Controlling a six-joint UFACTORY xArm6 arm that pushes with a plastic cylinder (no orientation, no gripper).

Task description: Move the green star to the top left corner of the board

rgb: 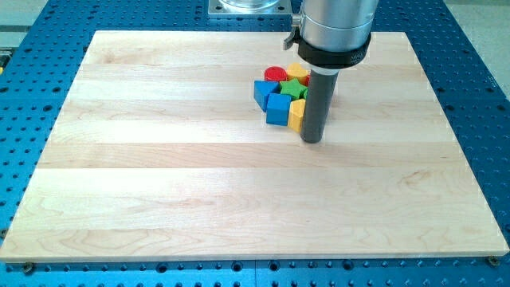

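The green star [293, 87] sits in a tight cluster of blocks right of the board's centre, toward the view's top. Around it are a red round block [275, 74], a yellow block [298, 72] above, a blue block [261, 90] at left, a blue cube [277, 109] below, and a yellow block [296, 115] at lower right. My tip [311, 140] rests on the board just right of and below the lower yellow block, touching or nearly touching it. The rod hides the cluster's right side, where a bit of red shows.
The wooden board [159, 175] lies on a blue perforated table [32, 48]. The arm's grey cylinder body [335, 28] hangs over the board's top edge. A metal mount [247, 6] sits at the view's top.
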